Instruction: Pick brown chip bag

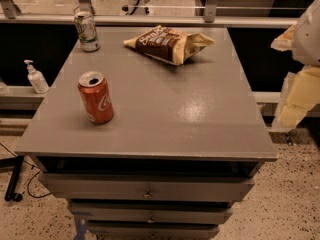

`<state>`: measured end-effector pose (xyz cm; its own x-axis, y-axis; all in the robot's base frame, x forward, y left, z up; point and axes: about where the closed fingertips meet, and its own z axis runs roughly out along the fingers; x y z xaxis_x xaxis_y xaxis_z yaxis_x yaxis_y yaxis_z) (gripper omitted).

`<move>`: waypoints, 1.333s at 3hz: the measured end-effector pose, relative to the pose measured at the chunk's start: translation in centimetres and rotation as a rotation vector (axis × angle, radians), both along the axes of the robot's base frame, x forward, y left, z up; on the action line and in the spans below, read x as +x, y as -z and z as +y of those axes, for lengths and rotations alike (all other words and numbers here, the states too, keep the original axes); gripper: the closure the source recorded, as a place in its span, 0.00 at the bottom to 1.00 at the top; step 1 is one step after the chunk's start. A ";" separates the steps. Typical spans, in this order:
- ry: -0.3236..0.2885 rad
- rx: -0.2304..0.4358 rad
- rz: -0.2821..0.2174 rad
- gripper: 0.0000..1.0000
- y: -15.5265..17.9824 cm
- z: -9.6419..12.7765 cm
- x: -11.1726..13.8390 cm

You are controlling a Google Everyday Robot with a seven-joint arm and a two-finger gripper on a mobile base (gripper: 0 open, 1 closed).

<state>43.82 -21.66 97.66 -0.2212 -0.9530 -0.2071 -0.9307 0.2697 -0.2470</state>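
Toward the worktop's front-left a red can stands upright; jaws hang beyond the right edge, open or closed I cannot tell; green can at back-left corner; bag lies mid back edge

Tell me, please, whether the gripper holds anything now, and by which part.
Nothing appears held. The gripper hangs off to the right of the table, apart from the brown chip bag, which lies untouched near its back edge.

Table holds brown chip bag, red can, green can; gripper right
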 end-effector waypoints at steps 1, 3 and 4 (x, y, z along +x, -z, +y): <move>0.000 0.000 0.000 0.00 0.0 0.0 0.0; -0.046 0.120 -0.080 0.00 1.4 4.1 4.9; -0.075 0.194 -0.145 0.00 2.2 7.0 9.7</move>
<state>53.54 -14.68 95.45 -0.1057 -0.9049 -0.4123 -0.9086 0.2564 -0.3297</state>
